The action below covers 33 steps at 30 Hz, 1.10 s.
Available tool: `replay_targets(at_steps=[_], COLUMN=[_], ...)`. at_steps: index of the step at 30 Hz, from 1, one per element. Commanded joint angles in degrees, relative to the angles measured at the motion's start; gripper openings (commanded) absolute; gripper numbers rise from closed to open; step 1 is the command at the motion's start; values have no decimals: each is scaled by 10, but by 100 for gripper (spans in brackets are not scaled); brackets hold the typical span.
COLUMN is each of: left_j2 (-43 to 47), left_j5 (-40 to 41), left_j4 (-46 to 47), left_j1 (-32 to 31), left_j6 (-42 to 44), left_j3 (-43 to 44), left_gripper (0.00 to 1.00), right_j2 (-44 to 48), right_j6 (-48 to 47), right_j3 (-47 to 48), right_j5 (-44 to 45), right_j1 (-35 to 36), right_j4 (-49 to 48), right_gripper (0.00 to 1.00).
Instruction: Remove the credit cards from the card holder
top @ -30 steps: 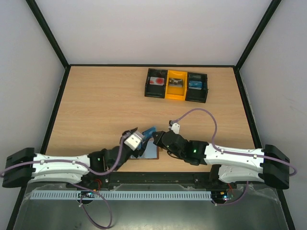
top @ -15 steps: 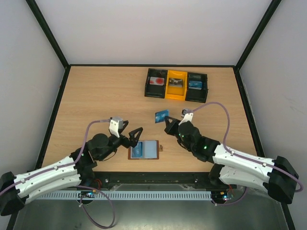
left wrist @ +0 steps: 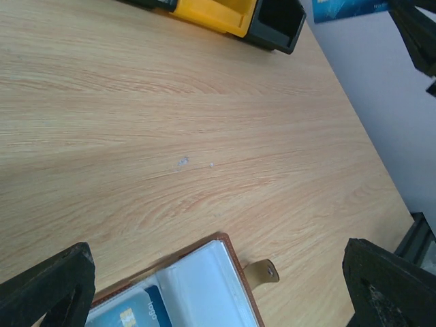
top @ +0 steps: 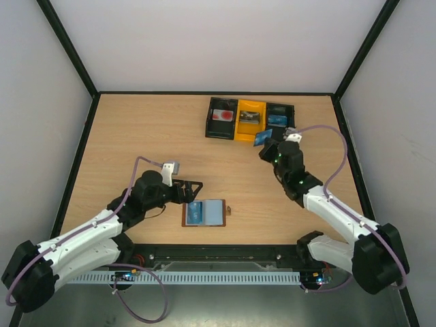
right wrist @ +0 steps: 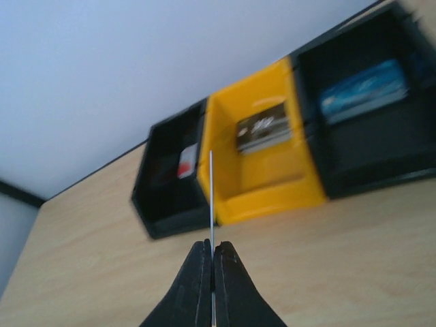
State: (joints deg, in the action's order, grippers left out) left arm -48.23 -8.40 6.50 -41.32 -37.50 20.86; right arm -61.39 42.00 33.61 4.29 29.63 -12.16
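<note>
card holder (top: 204,212): brown, lying open and flat on the table (top: 136,136), near edge, roughly centred between the two arms. Snap tab (left wrist: 264,272) sticks out on its right side.
card in holder (top: 195,212): one blue card sits in the left clear sleeve. The right sleeve looks pale, and I can't tell if it holds anything.
held card (top: 261,138): blue, pinched by the right gripper (top: 266,142), in the air just off the tray's near side. The wrist view shows it edge-on, a thin upright line rising from the fingertips.
right gripper: jaws clamped tight on that card, pointing at the tray.
left gripper (top: 193,190): fingers spread fully, nothing between them. It sits just left of the holder's far-left corner and isn't gripping it.
tray (top: 208,125): black-yellow-black, three compartments, at the far side of the table, well apart from the holder.
tray contents: red-and-white card (top: 222,116) in the left black bin, grey card (top: 250,116) in the yellow bin, blue card (top: 276,120) in the right black bin.
</note>
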Motion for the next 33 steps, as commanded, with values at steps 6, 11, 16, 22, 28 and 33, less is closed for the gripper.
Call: replay_targets(at_steps=[6, 11, 16, 22, 28, 33], left_j2=[-11, -8, -2, -10, -5, -7], left_j5=[-57, -44, -41, -27, -33, -30], left_j4=[-104, -166, -186, -205, -201, -209], left_j1=[23, 25, 25, 26, 26, 26], left_j6=[4, 26, 43, 61, 63, 67], left_j3=[69, 110, 118, 128, 126, 133], left_gripper=[100, 100, 100, 100, 100, 100], right_j2=[-141, -226, -309, -398, -456, -501], right_j6=[-105, -133, -153, -149, -164, -166], right_j3=[104, 163, 211, 254, 289, 321], right_j5=[-56, -50, -61, -77, -74, -67], right_j1=[-165, -201, -225, -232, -231, -232], right_j4=[-13, -39, -71, -121, -167, -156], right_gripper=[2, 2, 2, 2, 2, 2])
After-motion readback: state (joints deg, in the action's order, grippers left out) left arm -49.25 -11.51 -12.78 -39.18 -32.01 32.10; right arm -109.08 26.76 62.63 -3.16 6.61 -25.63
